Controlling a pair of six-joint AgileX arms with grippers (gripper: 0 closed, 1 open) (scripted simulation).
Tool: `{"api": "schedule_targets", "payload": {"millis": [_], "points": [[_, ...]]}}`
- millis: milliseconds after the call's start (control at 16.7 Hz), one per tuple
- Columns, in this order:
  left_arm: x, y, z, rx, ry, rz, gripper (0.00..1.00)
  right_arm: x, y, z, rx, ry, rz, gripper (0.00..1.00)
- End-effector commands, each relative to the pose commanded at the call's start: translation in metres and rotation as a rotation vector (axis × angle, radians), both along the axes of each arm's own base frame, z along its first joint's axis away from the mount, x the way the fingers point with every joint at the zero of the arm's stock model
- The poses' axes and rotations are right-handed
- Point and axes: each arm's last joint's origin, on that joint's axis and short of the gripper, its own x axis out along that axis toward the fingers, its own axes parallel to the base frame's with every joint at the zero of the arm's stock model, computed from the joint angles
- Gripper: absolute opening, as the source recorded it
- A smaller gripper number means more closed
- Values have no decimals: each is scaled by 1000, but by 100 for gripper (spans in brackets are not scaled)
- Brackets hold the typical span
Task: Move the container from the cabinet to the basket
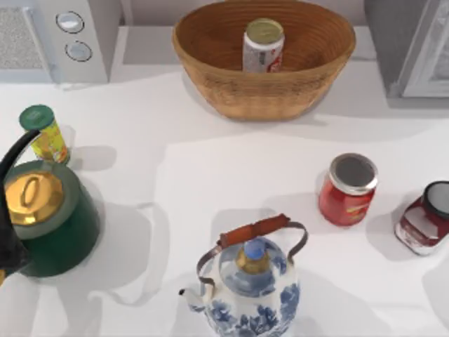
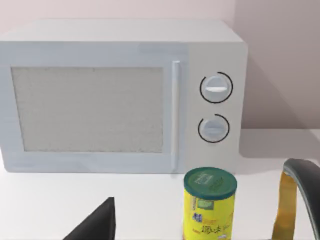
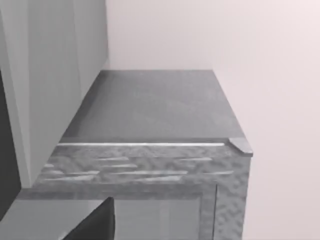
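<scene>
Can [image 1: 263, 45] stands upright inside the basket [image 1: 203, 49], gold-green top up, near the basket's middle, at the far centre of the counter [image 1: 210, 175]. Nothing is holding it.

Cabinet [image 1: 407, 42] at the far right corner, grey body with its pale-framed door partly in view. The right wrist view looks across the cabinet's grey top [image 3: 155, 105] toward a plain wall, with a dark finger [image 3: 97, 225] at the frame edge; whether the right jaws are open or closed cannot be told.

Microwave [image 1: 63, 38] at the far left corner, two round knobs on its front. The left wrist view faces it squarely, with the yellow can [image 2: 208, 202] (green cap) standing on the counter in front of it. A dark finger [image 2: 97, 225] shows at that frame's edge too; state of the left jaws cannot be told. In the top view, the dark piece at the left edge is the green kettle's handle.

Other items on the counter:
- yellow can near the left edge, just behind the green kettle
- blue-and-white teapot [image 1: 249, 288] at near centre, brown handle upright
- red jar [image 1: 349, 189] with silver lid, right of centre
- second dark-red jar [image 1: 426, 219] at the right edge, upright
</scene>
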Motion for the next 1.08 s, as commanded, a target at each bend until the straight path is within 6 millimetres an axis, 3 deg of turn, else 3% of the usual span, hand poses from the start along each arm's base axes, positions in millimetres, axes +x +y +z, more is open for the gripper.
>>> {"api": "schedule_targets", "payload": {"millis": [240, 480, 780, 900, 1080], "points": [[0, 0, 0, 0, 0, 0, 100, 13, 7, 0, 5, 1, 0, 100], [0, 0, 0, 0, 0, 0, 100, 52, 39, 2, 9, 1, 0, 100], [0, 0, 0, 0, 0, 0, 100, 100, 125, 4, 10, -1, 1, 100], [0, 0, 0, 0, 0, 0, 100, 108, 169, 4, 9, -2, 2, 100], [0, 0, 0, 0, 0, 0, 100, 104, 230, 3, 7, -1, 1, 100]]}}
